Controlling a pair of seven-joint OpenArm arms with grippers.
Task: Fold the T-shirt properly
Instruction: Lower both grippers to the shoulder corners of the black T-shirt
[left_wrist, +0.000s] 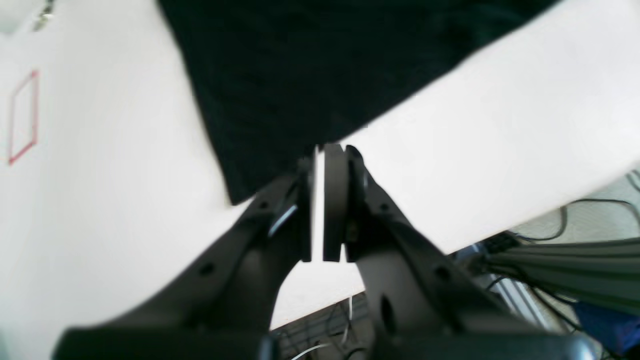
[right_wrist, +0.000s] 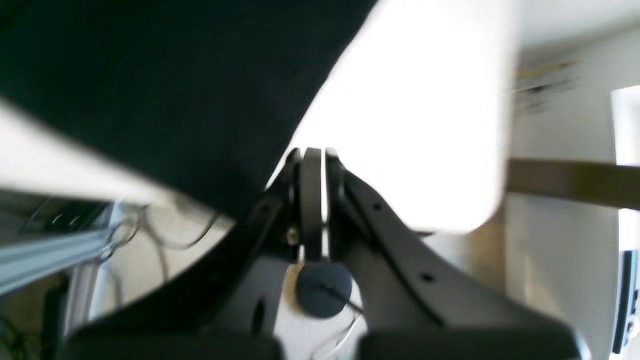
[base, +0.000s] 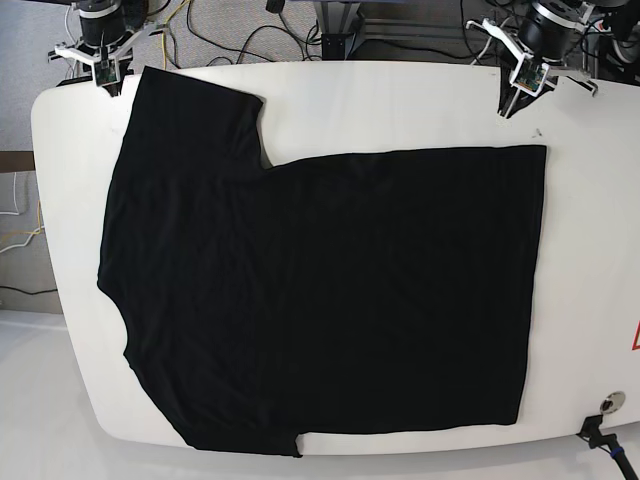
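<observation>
1. We see the T-shirt (base: 330, 290) spread flat across most of the white table (base: 400, 100), plain black side up, with no print showing. We judge it is laid out wide so that its edges and corners can be reached for a first fold; none looks made yet.
2. One sleeve reaches toward 11 o'clock in the base view, another toward 7 o'clock. The straight hem runs down the 3 o'clock side. The cloth looks smooth, with only faint ripples.
3. Our right gripper (base: 103, 72) sits at the table's 11 o'clock edge, just beside the upper sleeve corner. In its wrist view its jaws are pressed together with only a sliver of light between them, and we see no cloth caught there.
4. Our left gripper (base: 522, 82) sits at 1 o'clock, near but apart from the hem corner. Its jaws are nearly together, empty, with a thin gap.
5. A red outlined mark (left_wrist: 24, 117) lies on the table beyond the hem.
</observation>
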